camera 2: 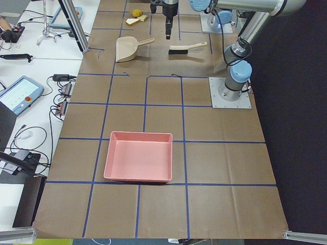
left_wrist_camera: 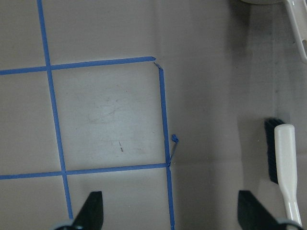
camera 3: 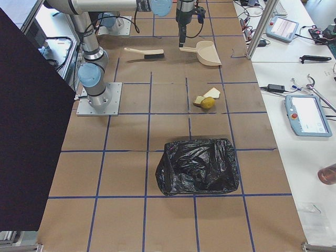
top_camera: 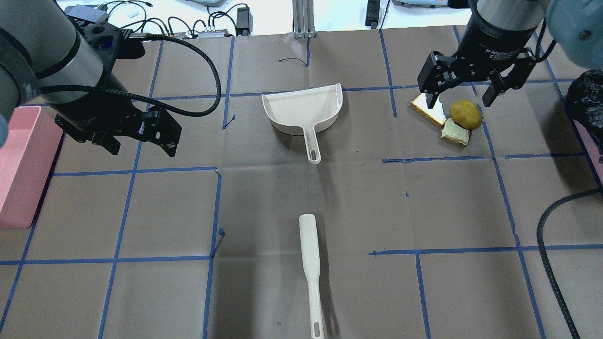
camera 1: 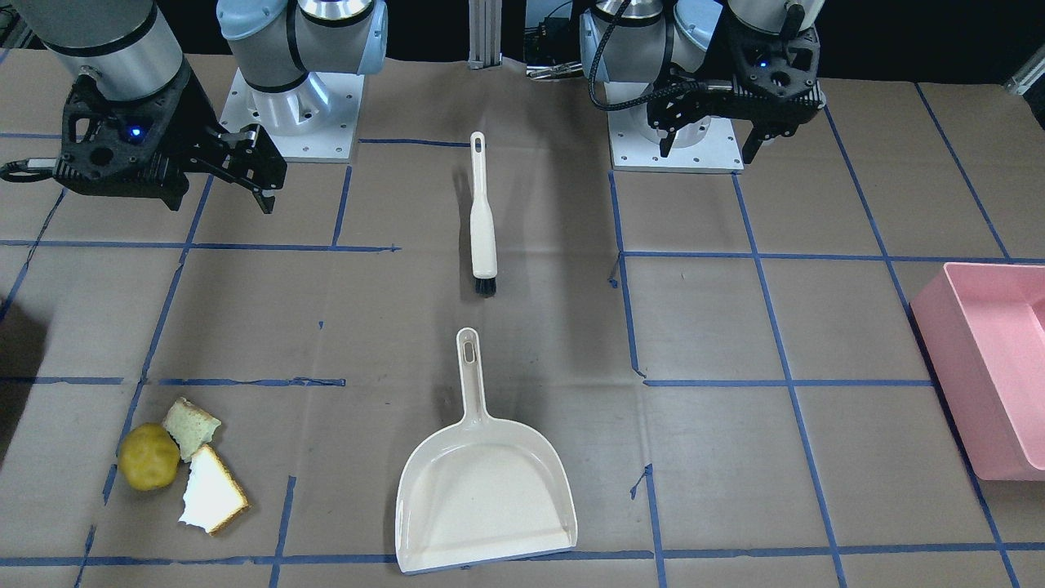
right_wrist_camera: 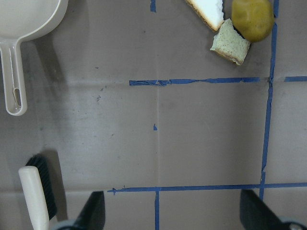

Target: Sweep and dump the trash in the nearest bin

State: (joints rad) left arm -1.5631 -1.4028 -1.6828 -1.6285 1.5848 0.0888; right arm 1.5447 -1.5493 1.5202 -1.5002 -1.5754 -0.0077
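The trash lies together: a yellow-brown potato-like lump (camera 1: 148, 467) (top_camera: 465, 114) and two torn white bread pieces (camera 1: 214, 490) (camera 1: 191, 427). It also shows in the right wrist view (right_wrist_camera: 253, 19). A cream dustpan (camera 1: 486, 498) (top_camera: 304, 110) and a cream brush (camera 1: 482, 220) (top_camera: 308, 259) lie mid-table. My right gripper (top_camera: 458, 102) (camera 1: 245, 184) is open and empty, raised, on the robot's side of the trash. My left gripper (top_camera: 143, 150) (camera 1: 708, 151) is open and empty, raised, with the brush (left_wrist_camera: 285, 163) to its right.
A pink bin (camera 1: 992, 367) (top_camera: 21, 165) stands at the table end on my left. A black-bag bin (camera 3: 198, 165) (top_camera: 584, 94) stands at the end on my right, closer to the trash. Blue tape lines grid the brown table cover.
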